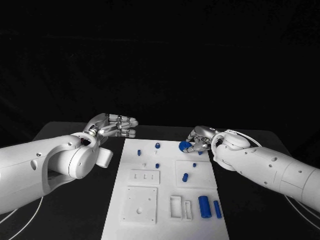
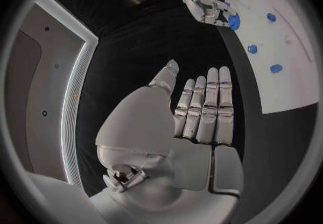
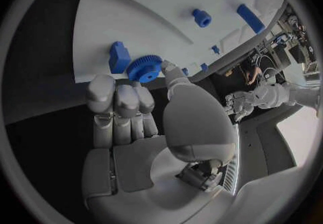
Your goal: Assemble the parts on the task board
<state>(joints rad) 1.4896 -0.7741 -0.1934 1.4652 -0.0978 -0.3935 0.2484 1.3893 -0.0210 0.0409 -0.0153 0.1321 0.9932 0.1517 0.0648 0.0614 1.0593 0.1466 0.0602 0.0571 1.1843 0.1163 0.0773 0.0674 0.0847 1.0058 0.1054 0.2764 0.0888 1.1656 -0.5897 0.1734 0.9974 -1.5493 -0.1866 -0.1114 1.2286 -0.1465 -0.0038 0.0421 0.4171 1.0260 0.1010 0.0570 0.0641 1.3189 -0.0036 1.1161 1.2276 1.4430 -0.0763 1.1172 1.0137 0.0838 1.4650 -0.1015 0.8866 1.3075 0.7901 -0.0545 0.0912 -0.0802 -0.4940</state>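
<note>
The white task board lies lengthwise in the middle of the black table. My right hand is at the board's far right corner and pinches a blue gear between thumb and fingertips. The right wrist view shows that gear at the fingertips, beside a small blue block on the board. My left hand hovers off the board's far left corner, holding nothing; the left wrist view shows its fingers stretched out straight. Small blue pegs stand on the board's far half.
A blue cylinder and a blue bar lie side by side at the board's near right. White recessed blocks sit on its near left. Black table runs along both sides of the board.
</note>
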